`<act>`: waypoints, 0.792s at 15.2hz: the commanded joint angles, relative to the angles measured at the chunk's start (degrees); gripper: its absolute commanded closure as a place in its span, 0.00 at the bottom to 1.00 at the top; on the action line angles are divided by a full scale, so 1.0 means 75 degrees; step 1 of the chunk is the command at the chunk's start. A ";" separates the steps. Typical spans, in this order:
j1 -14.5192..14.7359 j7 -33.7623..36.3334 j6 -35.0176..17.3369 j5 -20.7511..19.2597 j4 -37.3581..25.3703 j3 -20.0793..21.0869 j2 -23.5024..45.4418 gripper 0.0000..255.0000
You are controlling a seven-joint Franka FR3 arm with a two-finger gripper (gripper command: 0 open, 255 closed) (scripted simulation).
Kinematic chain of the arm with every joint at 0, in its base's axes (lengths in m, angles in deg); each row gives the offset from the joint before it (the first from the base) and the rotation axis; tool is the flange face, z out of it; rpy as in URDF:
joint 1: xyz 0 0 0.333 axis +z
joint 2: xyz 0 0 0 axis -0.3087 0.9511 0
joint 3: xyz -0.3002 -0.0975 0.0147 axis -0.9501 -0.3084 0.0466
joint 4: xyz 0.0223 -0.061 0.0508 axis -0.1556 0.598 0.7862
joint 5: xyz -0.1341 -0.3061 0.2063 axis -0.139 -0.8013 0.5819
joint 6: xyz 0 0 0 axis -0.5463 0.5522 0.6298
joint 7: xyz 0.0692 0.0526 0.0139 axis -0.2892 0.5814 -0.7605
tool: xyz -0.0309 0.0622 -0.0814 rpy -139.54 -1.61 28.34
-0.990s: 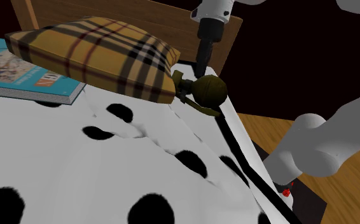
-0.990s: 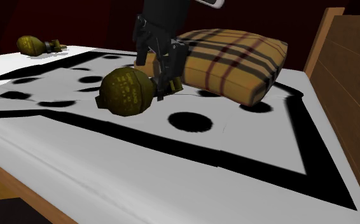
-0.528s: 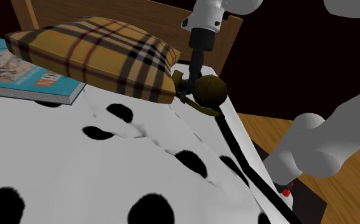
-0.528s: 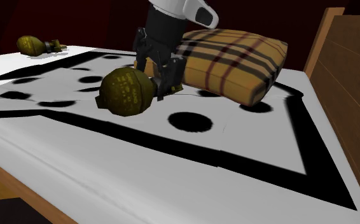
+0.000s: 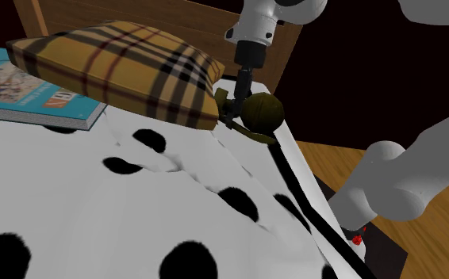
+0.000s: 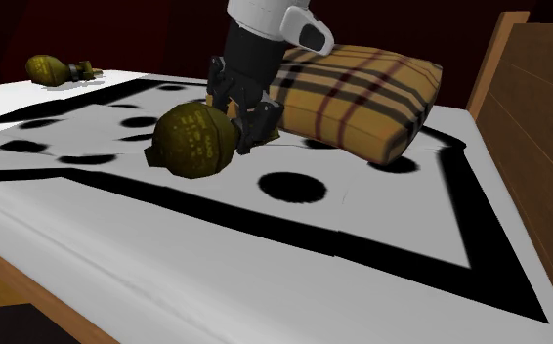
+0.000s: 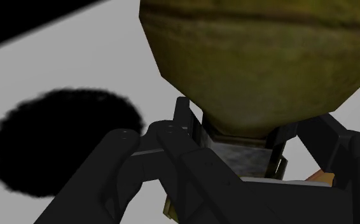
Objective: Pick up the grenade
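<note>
Compared with a second ago, the arm is leaning more over the bed, and more of its white wrist is showing above the gripper (image 6: 250, 122) in the second exterior view. The grenade (image 6: 194, 142) is sitting just where it was before. Whether it is clearing the sheet (image 6: 362, 220) I cannot tell.

The gripper (image 7: 236, 132) is clamping the grenade (image 7: 261, 57) by its neck, one black finger on each side, the olive body bulging beyond the fingertips. In the shoulder view the grenade (image 5: 262, 111) is hanging at the bed's right edge, just beside the plaid pillow (image 5: 120, 67), with the gripper (image 5: 232, 99) between the two.

A book (image 5: 32, 91) is lying at that view's left; its cover lettering is too small to read. A second grenade (image 6: 50, 68) is resting far off at the second exterior view's left.
</note>
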 commanded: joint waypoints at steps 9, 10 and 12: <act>-0.0005 0.0086 0.0269 -0.0017 -0.0270 -0.0014 -0.0001 1.00; -0.0006 0.0115 0.0366 -0.0021 -0.0366 -0.0020 -0.0006 1.00; -0.0007 0.0172 0.0559 -0.0027 -0.0562 -0.0030 -0.0011 1.00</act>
